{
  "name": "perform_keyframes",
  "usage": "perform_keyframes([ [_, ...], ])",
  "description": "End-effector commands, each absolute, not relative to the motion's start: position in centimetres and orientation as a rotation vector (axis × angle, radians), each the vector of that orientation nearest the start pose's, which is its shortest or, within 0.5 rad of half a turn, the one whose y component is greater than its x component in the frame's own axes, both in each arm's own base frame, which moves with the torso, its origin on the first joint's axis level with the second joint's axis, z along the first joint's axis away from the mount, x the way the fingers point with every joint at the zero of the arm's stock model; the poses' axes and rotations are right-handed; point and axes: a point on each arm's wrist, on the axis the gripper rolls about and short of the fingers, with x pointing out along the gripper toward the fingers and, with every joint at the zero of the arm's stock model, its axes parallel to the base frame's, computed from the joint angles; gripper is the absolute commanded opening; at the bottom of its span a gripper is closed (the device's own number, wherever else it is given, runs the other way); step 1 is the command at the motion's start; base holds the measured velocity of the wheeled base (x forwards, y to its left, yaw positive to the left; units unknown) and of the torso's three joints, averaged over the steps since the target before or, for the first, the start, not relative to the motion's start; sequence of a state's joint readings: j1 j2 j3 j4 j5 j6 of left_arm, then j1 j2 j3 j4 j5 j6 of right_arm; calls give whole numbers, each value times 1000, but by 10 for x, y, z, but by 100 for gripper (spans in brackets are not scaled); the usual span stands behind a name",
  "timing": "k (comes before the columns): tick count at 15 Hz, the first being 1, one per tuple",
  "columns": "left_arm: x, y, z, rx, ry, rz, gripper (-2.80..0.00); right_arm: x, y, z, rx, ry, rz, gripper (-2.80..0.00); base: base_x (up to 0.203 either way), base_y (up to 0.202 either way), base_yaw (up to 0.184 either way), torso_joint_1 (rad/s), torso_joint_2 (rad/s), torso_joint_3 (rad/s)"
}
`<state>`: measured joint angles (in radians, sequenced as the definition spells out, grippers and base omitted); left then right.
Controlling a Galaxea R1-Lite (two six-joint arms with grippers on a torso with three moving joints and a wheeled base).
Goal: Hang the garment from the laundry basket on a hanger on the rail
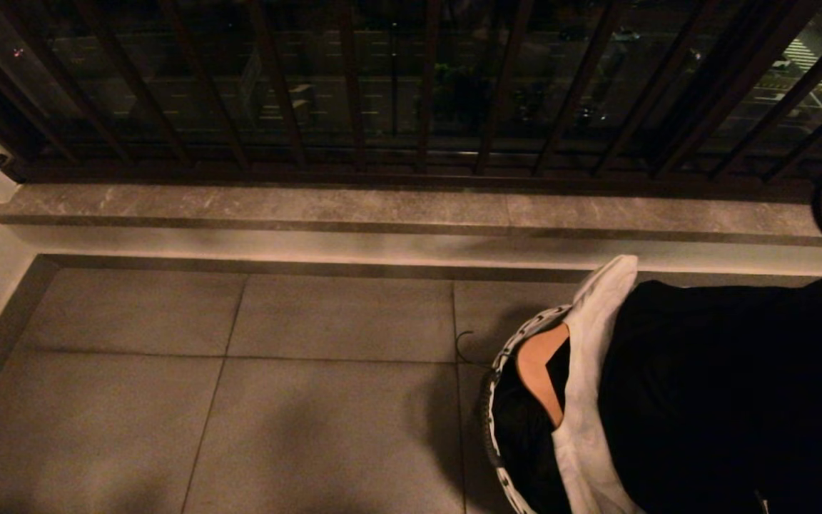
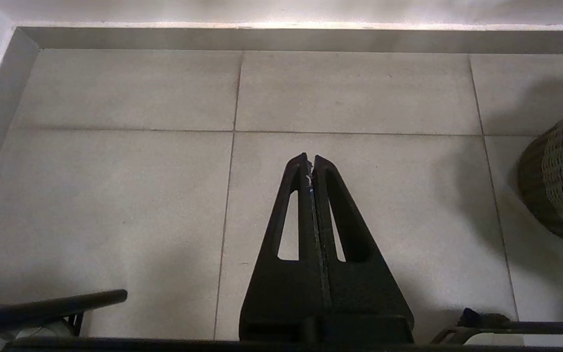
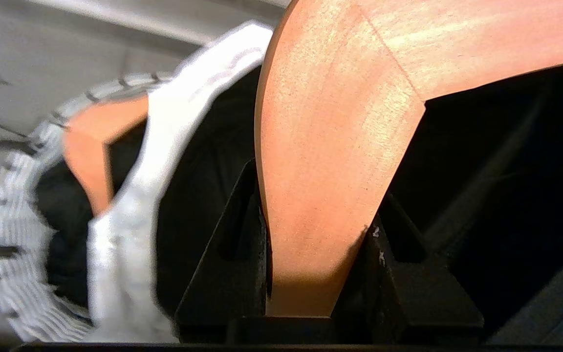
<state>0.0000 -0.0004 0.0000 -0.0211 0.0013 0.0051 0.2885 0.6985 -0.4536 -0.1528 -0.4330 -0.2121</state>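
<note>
Two grippers noted: right gripper (image 3: 318, 244) clamped on a wooden hanger (image 3: 335, 146) above the laundry basket (image 3: 12, 254); left gripper (image 2: 311, 164) pressed together, empty, over floor tiles (image 2: 125, 195).

This is looking like a home balcony or laundry nook at night. Dark brown vertical window bars (image 1: 354, 86) are rising just behind a long grey stone sill (image 1: 254, 207), with lit streets showing beyond them. Below the sill, large square grey floor tiles (image 1: 340, 318) are spreading out. Near the sill, on those tiles, a round white woven laundry basket with a black-patterned rim (image 1: 496, 442) is holding clothes and a wooden hanger (image 1: 539, 371).
</note>
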Motion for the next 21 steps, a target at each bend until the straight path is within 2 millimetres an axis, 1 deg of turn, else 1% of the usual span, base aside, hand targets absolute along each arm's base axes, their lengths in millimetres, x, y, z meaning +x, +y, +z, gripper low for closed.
perform_keyframes([
  [1, -22, 0, 76, 5, -14, 2, -280, 29, -1, 219, -188, 41, -134, -280, 0, 0, 0, 0, 0, 0],
  [3, -22, 0, 76, 5, -14, 2, -280, 6, -4, 231, -64, 26, -35, -280, 0, 0, 0, 0, 0, 0],
  [4, -22, 0, 76, 5, -14, 2, -280, -3, -5, 236, -29, 26, -8, -280, 0, 0, 0, 0, 0, 0],
  [5, -22, 0, 76, 5, -14, 2, -280, -10, -5, 242, -4, 25, -25, -280, 0, 0, 0, 0, 0, 0],
  [7, -22, 0, 76, 5, -14, 2, -280, -24, -5, 246, 21, -11, -68, -280, 0, 0, 0, 0, 0, 0],
  [8, -22, 0, 76, 5, -15, 2, -280, -27, -6, 249, 24, -27, -69, -280, 0, 0, 0, 0, 0, 0],
  [11, -22, 0, 76, 4, -15, 0, -280, -31, -6, 262, 29, -67, -67, -280, 0, 0, 0, 0, 0, 0],
  [13, -22, 0, 76, -1, -14, 2, -280, -34, -5, 270, 28, -91, -21, -280, 0, 0, 0, 0, 0, 0],
  [16, -22, 0, 76, -3, -14, 2, -280, -37, -3, 272, 13, -105, 74, -280, 0, 0, 0, 0, 0, 0],
  [19, -22, 0, 76, -2, -14, 2, -280, -39, -2, 277, -6, -123, 129, -280, 0, 0, 0, 0, 0, 0],
  [21, -22, 0, 76, -2, -14, 2, -280, -39, -2, 277, -7, -123, 140, -280, 0, 0, 0, 0, 1, 31],
])
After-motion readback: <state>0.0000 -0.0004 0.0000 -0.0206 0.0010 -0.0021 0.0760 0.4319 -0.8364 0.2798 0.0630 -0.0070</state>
